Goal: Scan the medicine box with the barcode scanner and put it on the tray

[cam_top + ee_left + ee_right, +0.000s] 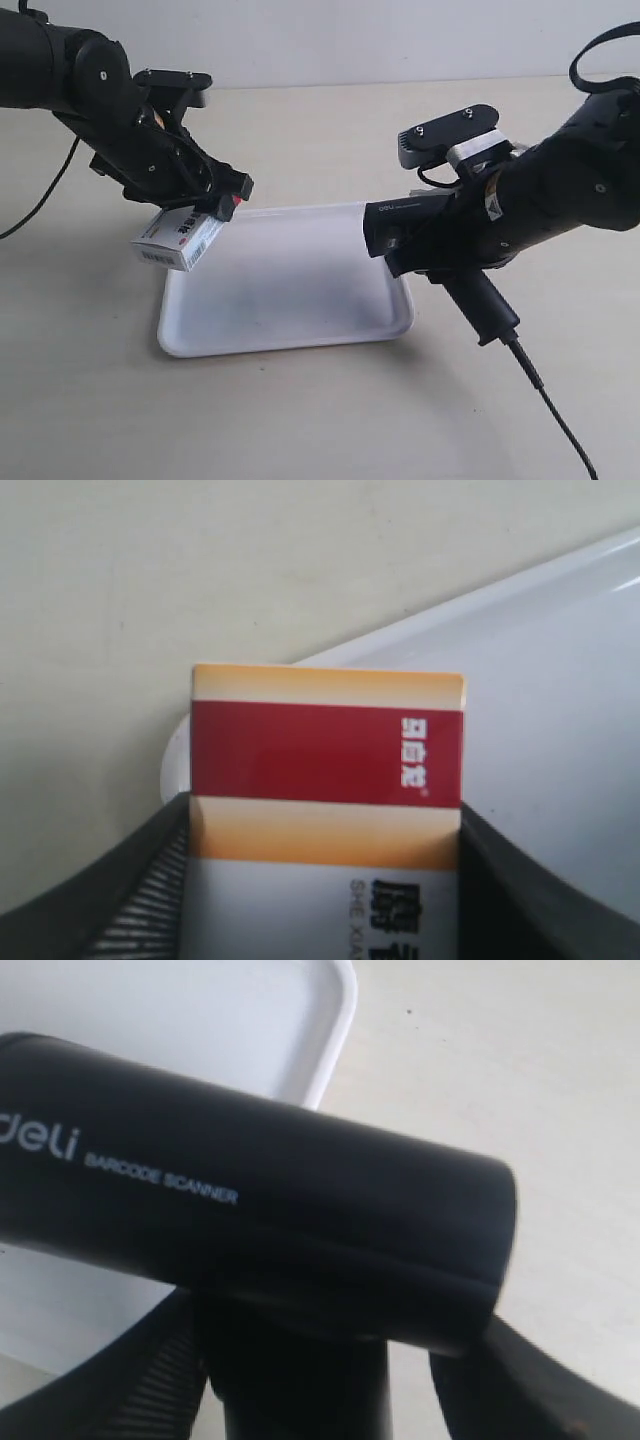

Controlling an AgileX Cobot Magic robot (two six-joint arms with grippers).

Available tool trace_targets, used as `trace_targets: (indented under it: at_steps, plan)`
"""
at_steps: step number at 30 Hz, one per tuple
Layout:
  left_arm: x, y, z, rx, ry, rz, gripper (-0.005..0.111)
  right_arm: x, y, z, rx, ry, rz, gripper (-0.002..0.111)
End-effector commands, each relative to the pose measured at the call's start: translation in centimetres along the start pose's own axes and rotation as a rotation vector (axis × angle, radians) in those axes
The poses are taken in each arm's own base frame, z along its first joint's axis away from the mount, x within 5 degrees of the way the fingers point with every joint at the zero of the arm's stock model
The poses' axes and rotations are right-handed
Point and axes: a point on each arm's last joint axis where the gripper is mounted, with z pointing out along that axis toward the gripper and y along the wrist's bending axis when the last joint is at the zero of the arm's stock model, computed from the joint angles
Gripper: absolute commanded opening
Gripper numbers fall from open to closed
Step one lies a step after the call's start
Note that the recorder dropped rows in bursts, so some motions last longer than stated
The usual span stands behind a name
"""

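Observation:
The medicine box (177,239), white with a barcode, hangs above the tray's left corner, gripped by the arm at the exterior view's left. In the left wrist view the medicine box (327,780) shows its red and orange band, and my left gripper (322,880) is shut on its two sides. The black barcode scanner (432,232) is held over the right rim of the tray (285,285), its head facing the box. In the right wrist view the barcode scanner (250,1210) fills the picture and my right gripper (320,1380) is shut on its head.
The scanner's black cable (555,415) trails over the table toward the front right. A black cable (35,205) also hangs from the arm at the exterior view's left. The tray's corner (335,1020) lies below the scanner head.

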Motion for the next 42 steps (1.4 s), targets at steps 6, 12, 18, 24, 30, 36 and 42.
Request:
trace_targets:
  at_steps: [6, 12, 18, 24, 30, 36, 42]
  plan:
    - [-0.3, -0.1, -0.4, -0.007, -0.016, 0.004, 0.002, -0.3, -0.5, -0.4, 0.121, -0.025, 0.033, 0.000]
    - [-0.5, -0.1, -0.4, -0.008, -0.030, 0.008, 0.002, 0.1, 0.9, -0.6, 0.121, -0.013, -0.024, 0.000]
    - [-0.4, -0.1, -0.4, -0.011, -0.027, -0.008, 0.002, -0.2, 0.4, -0.7, 0.183, -0.045, 0.008, 0.000]
    - [-0.3, -0.1, -0.3, -0.012, -0.010, -0.080, 0.002, -0.5, 0.8, -0.7, 0.140, -0.074, 0.018, 0.000]
    - [0.2, -0.9, 0.6, -0.010, 0.019, -0.080, 0.002, -0.5, 0.9, -0.7, 0.132, -0.078, 0.022, 0.000]
    - [0.4, -1.9, 0.7, -0.003, 0.029, -0.060, 0.002, -0.1, 1.7, 0.1, 0.119, -0.052, 0.001, 0.000]
    - [0.4, -1.8, 0.7, -0.018, 0.022, -0.055, 0.002, 0.1, 2.5, 0.4, 0.124, -0.055, -0.033, 0.000]
